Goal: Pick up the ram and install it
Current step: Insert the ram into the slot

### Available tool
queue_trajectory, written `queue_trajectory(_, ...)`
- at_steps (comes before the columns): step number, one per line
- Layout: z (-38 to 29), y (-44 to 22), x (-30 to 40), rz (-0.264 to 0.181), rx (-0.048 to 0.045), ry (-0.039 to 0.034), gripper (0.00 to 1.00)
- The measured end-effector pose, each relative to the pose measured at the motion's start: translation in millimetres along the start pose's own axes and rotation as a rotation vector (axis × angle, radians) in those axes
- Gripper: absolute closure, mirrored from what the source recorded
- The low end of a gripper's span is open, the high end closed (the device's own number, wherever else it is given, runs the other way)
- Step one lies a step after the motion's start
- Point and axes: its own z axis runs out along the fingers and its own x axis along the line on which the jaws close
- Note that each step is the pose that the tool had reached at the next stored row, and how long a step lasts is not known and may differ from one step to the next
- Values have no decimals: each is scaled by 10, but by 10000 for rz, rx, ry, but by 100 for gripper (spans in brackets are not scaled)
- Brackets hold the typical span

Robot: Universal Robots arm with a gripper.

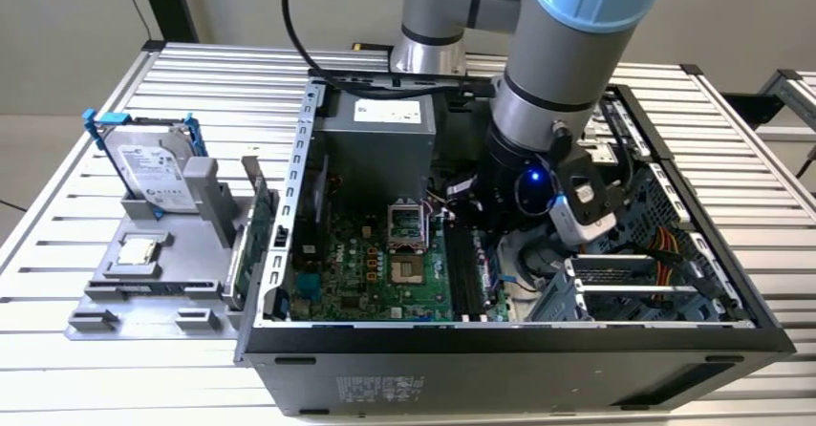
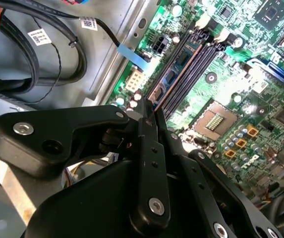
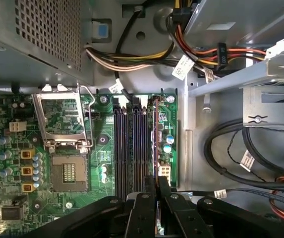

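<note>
**Item: ram at the memory slots, seating step**

Location: the ram (image 3: 155, 139) stands on edge in line with the outermost of the memory slots (image 3: 127, 148), the one farthest from the processor socket (image 3: 65, 121). It is inside the open computer case (image 1: 510, 345) on the counter (image 1: 128, 369). In the second wrist view it shows as a blue strip with dark chips (image 2: 175, 72), running away from the fingertips along that slot.

Claw (image 3: 156, 182): closed on the middle of the ram, with one finger on each face. Whether the lower edge has already entered the slot cannot be told.

Handling notes (judgement):
- Keep the stick upright and parallel to the slot, because a tilt would jam one end first.
- Press straight down. The grip is near the middle, so either end may ride high and the pressure should be evened out.
- The white latches at the far end of the slots (image 2: 201, 22) should be open before pressing.
- The black cables (image 3: 231, 148) lie just beside the board edge — keep the arm off them.

Also present: a hard drive (image 1: 151, 168) in a stand beside the case.
</note>
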Motion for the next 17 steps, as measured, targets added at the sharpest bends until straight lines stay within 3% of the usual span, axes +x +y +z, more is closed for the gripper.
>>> queue_trajectory(17,49,-59,25,-139,-1,0,100)
